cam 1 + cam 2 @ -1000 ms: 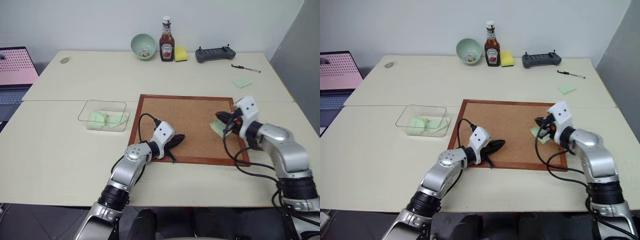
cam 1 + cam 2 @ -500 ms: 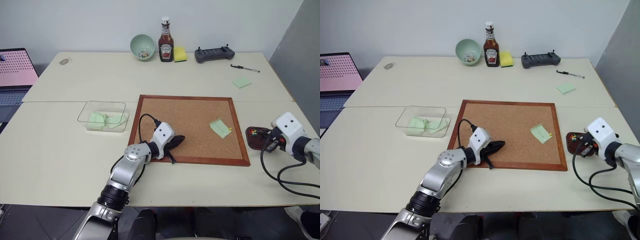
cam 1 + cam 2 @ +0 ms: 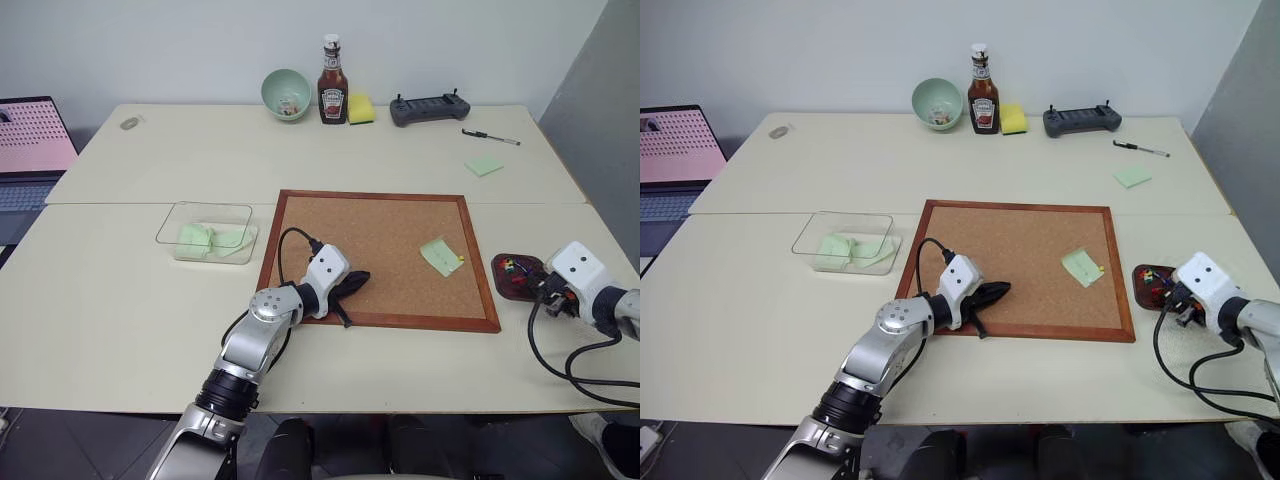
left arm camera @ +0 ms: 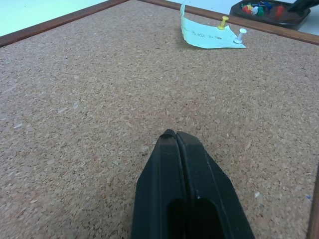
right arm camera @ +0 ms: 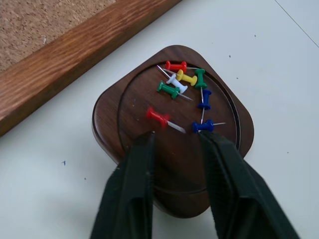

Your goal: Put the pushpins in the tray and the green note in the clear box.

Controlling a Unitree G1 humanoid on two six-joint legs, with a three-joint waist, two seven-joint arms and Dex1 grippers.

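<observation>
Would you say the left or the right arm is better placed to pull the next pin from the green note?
Right, probably. Its open gripper hangs over the tray, beside the corkboard edge nearest the green note. The left gripper rests shut at the opposite side.

Dark red-brown wooden tray (image 5: 114, 130) w/ red, yellow, green, white, blue plastic pushpins (image 5: 184, 89). Pale green paper note (image 3: 438, 255) on speckled tan corkboard (image 3: 370, 250), red-brown frame. Cream table (image 3: 120, 300). Black fingers (image 5: 130, 189).
</observation>
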